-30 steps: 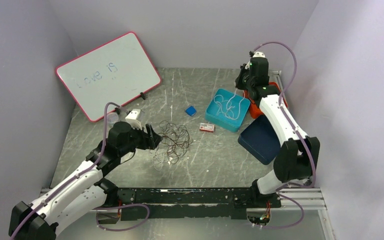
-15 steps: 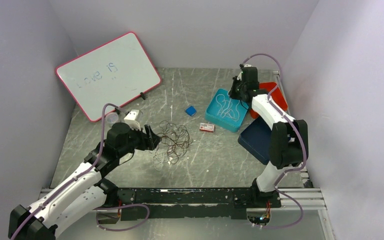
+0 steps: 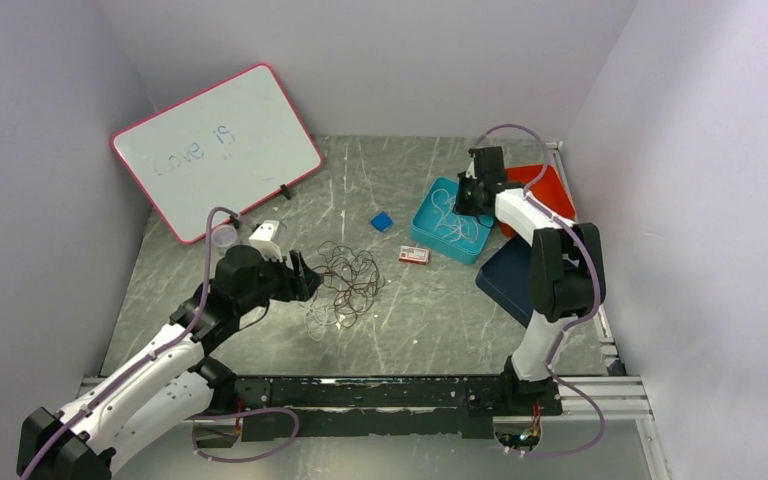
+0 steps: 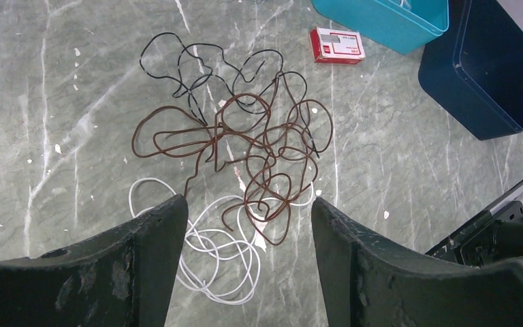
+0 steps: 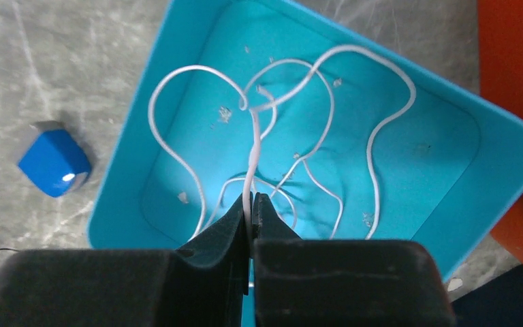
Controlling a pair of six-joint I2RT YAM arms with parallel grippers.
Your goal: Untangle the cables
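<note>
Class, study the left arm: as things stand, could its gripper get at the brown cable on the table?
Probably yes. The left gripper is open, the brown cable lies just ahead of it, and nothing stands between. The white cable loops between the fingers, so it might be caught too.

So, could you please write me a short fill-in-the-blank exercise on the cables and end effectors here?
The right end effector is shut on a cable coloured ____.
That cable's loops lie ____ the turquoise bin.
The left end effector is ____ above the tangle.
The tangle mixes white, black and ____ strands.
Missing words: white; inside; open; brown.
</note>
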